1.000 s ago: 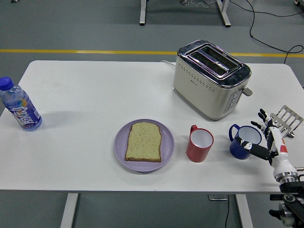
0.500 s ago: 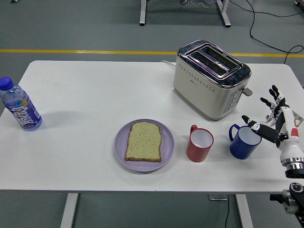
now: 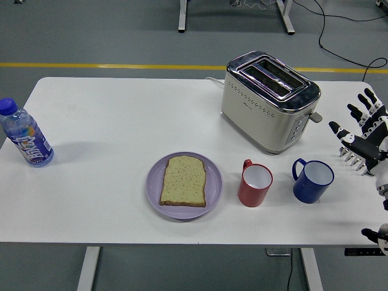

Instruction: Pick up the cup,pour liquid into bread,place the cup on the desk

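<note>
Lifted and drawn back toward the table's right edge since a second ago: right hand, then touching the blue cup, now well clear of it at roughly 2 o'clock from the cup, fingers spread apart and gripping nothing. Blue cup unmoved, upright near the front right of the white table, handle turned to 10 o'clock. Just beside it at 9 o'clock, apart but close, a red cup, upright, white inside, handle at 11 o'clock. At 9 o'clock from the red cup, a lilac plate carrying one slice of bread, plate rim near the front edge yet fully on the surface. At 12 o'clock from the cups, a cream and chrome toaster, set at an angle, slots open upward, lever side toward the hand. Far off at 9 o'clock, near the left edge, a water bottle with a blue cap, upright. Wide bare room across the left and middle of the surface between bottle and plate; narrow strip only between blue cup and right edge. No left hand in view.
</note>
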Available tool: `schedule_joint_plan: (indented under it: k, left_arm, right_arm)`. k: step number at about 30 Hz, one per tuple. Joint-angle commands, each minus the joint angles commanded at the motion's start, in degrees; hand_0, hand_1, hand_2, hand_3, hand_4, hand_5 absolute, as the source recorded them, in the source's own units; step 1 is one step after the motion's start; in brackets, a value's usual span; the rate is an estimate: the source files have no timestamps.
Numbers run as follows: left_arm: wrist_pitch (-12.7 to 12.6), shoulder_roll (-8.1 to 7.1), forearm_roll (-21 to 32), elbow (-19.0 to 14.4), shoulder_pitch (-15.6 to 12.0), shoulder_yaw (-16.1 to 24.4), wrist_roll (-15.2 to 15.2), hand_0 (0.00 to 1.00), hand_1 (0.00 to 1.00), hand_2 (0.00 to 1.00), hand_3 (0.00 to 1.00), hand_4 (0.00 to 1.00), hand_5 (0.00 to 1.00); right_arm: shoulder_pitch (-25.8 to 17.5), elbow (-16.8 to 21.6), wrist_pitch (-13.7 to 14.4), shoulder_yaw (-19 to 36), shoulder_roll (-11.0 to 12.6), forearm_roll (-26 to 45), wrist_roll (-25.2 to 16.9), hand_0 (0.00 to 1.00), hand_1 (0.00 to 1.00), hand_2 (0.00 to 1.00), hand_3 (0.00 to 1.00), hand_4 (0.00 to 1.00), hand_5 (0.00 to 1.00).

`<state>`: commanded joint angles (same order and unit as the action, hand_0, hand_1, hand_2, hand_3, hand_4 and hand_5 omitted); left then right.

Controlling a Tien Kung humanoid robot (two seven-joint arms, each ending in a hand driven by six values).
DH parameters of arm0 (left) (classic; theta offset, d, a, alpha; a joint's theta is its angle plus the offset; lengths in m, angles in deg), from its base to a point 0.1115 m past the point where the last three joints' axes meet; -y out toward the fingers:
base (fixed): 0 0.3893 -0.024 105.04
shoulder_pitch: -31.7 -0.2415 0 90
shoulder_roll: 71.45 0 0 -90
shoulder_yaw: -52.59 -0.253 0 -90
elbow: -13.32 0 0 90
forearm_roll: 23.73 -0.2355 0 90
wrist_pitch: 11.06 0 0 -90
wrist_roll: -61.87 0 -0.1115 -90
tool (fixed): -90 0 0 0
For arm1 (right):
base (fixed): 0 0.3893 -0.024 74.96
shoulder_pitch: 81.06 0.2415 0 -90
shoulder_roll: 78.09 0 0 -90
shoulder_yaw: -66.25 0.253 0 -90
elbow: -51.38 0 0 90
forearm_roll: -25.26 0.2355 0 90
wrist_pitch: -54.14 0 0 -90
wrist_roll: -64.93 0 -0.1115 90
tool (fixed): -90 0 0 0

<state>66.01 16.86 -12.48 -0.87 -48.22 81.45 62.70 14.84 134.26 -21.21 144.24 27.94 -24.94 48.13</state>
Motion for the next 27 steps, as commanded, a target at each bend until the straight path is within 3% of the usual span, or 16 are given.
schedule_joint_plan:
  k: [3, 4, 14, 19, 27]
  left_arm:
    - [0.0, 0.02, 0.0, 0.0, 0.0, 0.0, 0.0, 0.69, 0.756, 0.773, 0.611, 0.396, 0.998]
    - [0.0, 0.02, 0.1, 0.0, 0.0, 0.0, 0.0, 0.69, 0.756, 0.773, 0.611, 0.396, 0.998]
    - [0.1, 0.06, 0.7, 0.1, 0.0, -0.4, -0.2, 0.69, 0.756, 0.773, 0.611, 0.396, 0.998]
    - [0.2, 0.07, 0.6, 0.1, 0.0, -0.4, -0.2, 0.69, 0.756, 0.773, 0.611, 0.396, 0.998]
    - [0.2, 0.03, 0.3, 0.1, 0.1, -0.2, 0.0, 0.69, 0.756, 0.773, 0.611, 0.396, 0.998]
  right_arm:
    - [-0.1, 0.6, -0.6, 1.7, 0.3, 3.7, 0.2, 0.803, 0.734, 0.798, 0.777, 0.767, 0.075]
    - [-0.2, 0.7, -0.7, 2.2, 0.3, 4.3, 0.2, 0.765, 0.688, 0.728, 0.706, 0.73, 0.098]
    - [-0.5, -0.8, -2.1, 6.5, 0.7, 9.1, 1.5, 0.744, 0.673, 0.715, 0.702, 0.718, 0.109]
    - [-1.1, -0.8, -4.5, 8.8, 0.9, 10.2, 4.3, 0.728, 0.656, 0.694, 0.686, 0.714, 0.121]
    - [-1.4, -1.1, -12.3, 13.2, 1.6, 9.9, 13.2, 0.711, 0.642, 0.678, 0.671, 0.711, 0.13]
